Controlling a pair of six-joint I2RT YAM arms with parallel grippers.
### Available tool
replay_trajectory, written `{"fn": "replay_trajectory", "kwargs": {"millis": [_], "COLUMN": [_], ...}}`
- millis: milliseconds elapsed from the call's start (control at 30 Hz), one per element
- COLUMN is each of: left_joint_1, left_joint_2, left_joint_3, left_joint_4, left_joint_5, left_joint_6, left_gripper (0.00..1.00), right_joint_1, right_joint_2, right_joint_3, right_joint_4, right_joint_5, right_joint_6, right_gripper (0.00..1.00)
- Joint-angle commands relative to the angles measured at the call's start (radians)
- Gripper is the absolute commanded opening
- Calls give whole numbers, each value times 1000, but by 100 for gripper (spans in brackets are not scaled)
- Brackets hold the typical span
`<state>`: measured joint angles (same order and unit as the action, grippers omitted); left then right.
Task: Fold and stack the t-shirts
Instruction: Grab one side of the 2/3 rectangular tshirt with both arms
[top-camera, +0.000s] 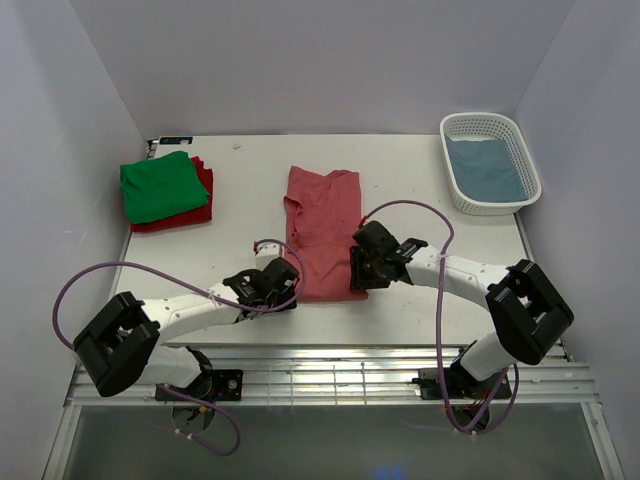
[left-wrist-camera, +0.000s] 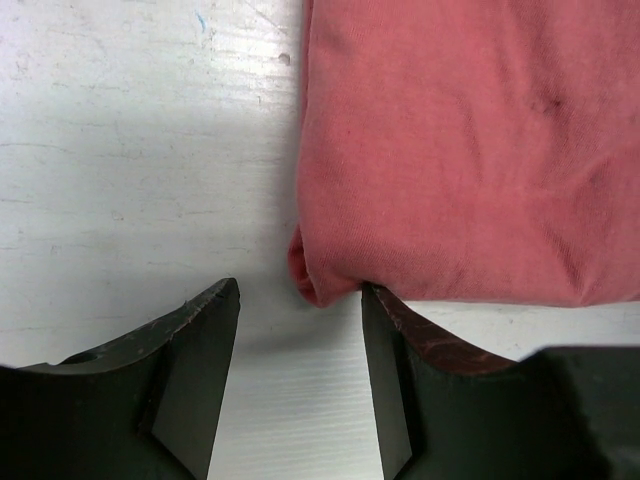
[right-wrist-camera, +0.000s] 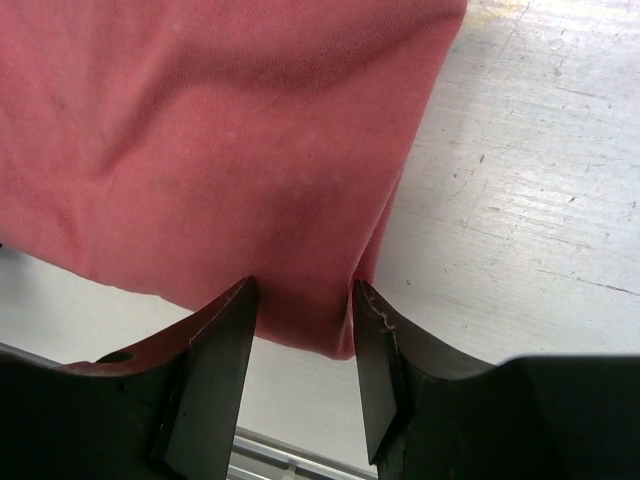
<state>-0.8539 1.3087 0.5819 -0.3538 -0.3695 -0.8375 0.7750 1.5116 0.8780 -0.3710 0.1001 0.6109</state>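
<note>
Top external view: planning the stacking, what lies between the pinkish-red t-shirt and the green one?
Only bare white tabletop, seen from the top external view, separates the pinkish-red cotton t-shirt and bright green folded t-shirt.

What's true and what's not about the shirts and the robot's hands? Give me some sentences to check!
1. The green shirt lies on the dark red shirt. True.
2. The grey-blue shirt lies on top of the green shirt. False: it is inside the white basket.
3. The left gripper and the right gripper are both at the pink shirt's near edge. True.
4. The left gripper is shut. False: it is open, with the shirt's corner just ahead of it.
</note>
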Motion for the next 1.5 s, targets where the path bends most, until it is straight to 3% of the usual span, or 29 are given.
{"fn": "replay_trajectory", "kwargs": {"millis": [0, 433, 900, 1233, 1467], "left_joint_1": [16, 102, 101, 110, 118], "left_joint_2": [-11, 11, -201, -2, 29], "left_joint_3": [-20, -16, -37, -30, -39], "left_joint_4": [64, 170, 113, 176, 183], "left_joint_5": [-19, 78, 92, 84, 75], "left_joint_6": [18, 63, 18, 64, 69], "left_gripper": [63, 63, 62, 62, 62], "right_joint_1": [9, 12, 12, 13, 15], "right_joint_2": [-18, 21, 38, 35, 38], "right_joint_3": [-11, -19, -7, -8, -10], "right_joint_4": [7, 15, 9, 6, 4], "right_joint_5": [18, 24, 21, 20, 20], "right_joint_6": [15, 13, 9, 9, 9], "right_gripper": [50, 54, 54, 53, 53]}}
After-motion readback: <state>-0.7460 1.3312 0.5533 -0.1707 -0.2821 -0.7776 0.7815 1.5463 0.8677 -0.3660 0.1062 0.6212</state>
